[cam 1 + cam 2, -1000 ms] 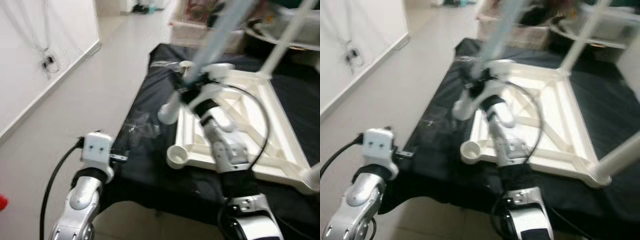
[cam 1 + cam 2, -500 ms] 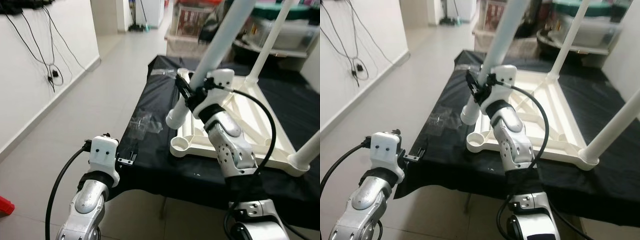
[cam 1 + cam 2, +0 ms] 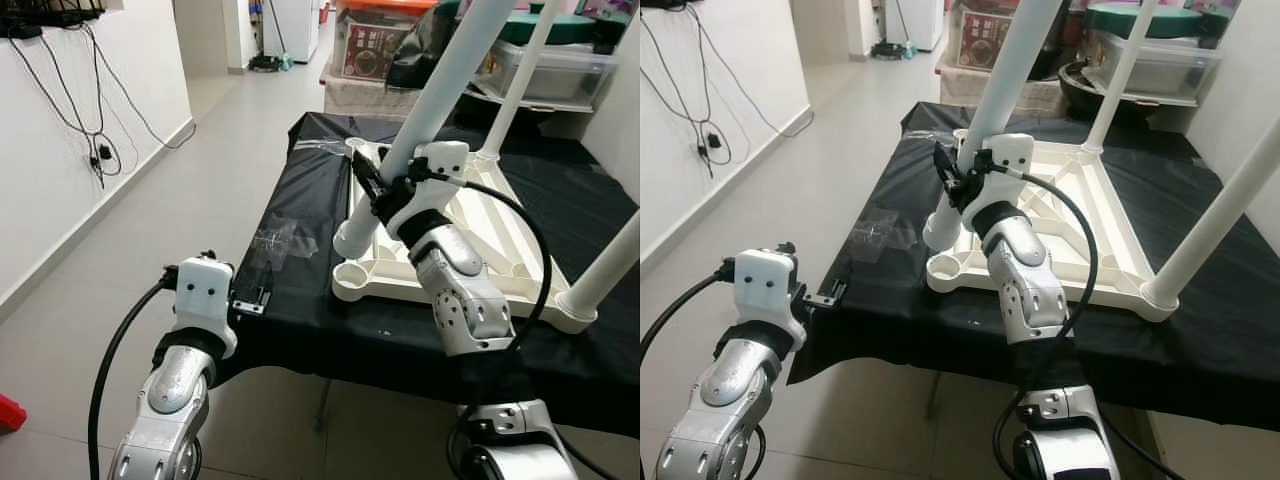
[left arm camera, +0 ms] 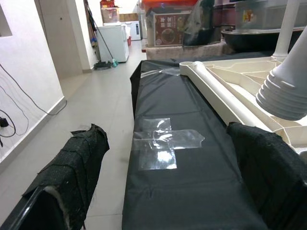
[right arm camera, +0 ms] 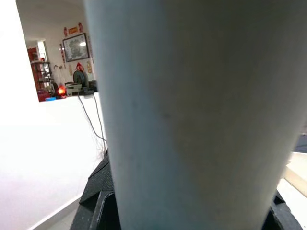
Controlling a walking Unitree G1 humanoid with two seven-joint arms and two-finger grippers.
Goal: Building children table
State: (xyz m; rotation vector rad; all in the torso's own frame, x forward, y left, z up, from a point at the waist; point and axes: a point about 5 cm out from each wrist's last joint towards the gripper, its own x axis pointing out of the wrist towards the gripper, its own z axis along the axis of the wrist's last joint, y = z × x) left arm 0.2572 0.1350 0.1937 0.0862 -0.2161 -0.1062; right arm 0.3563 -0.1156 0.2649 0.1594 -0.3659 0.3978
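Cream plastic makes up the children's table top (image 3: 1080, 215), which lies upside down on the counter (image 3: 890, 280) draped in black cloth. Two white legs already stand upright in their corner sockets, one at the far corner (image 3: 1120, 75) and one at the near right corner (image 3: 1215, 205). The right claw (image 3: 958, 180) is clamped around a third leg (image 3: 995, 110), which leans steeply with its ribbed lower end hanging just above the frame's left edge, not yet seated; the near left socket (image 3: 945, 265) is an open round cup, and so is the far left one (image 3: 355, 145). So the job looks roughly half done: this leg has to go into a socket and one more leg would follow. The left claw (image 4: 168, 191) hovers at the counter's near left edge with its padded fingers (image 4: 76, 167) spread wide apart, gripping nothing; ahead of it a cross of clear tape strips (image 4: 160, 143) lies flat on the cloth. A box (image 4: 168, 31) in the background carries printing too small to read, and no brand or label is legible on the table parts.
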